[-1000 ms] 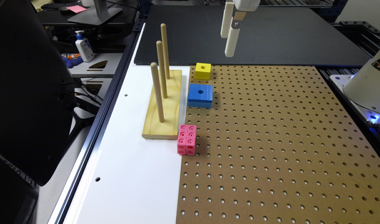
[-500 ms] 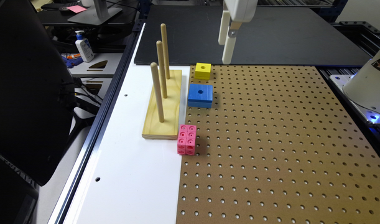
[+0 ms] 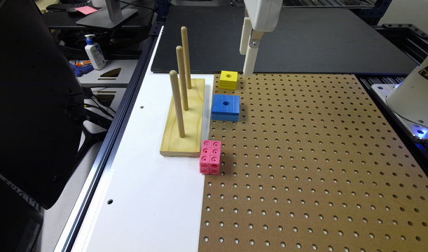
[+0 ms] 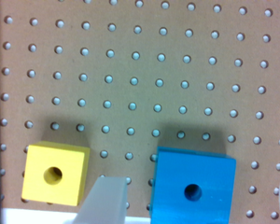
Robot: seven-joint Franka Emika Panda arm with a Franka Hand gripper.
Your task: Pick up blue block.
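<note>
Blue block (image 3: 225,106) lay flat on the pegboard (image 3: 304,157), hole up, just beside the peg stand (image 3: 185,119) and near the yellow block (image 3: 228,79), untouched; gripper (image 3: 248,57) hung above them, jaws apart and empty, presumably spread to straddle it.

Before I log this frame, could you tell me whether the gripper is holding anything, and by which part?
Nothing is held. The gripper is open, above the board; the blue block lies untouched.
</note>
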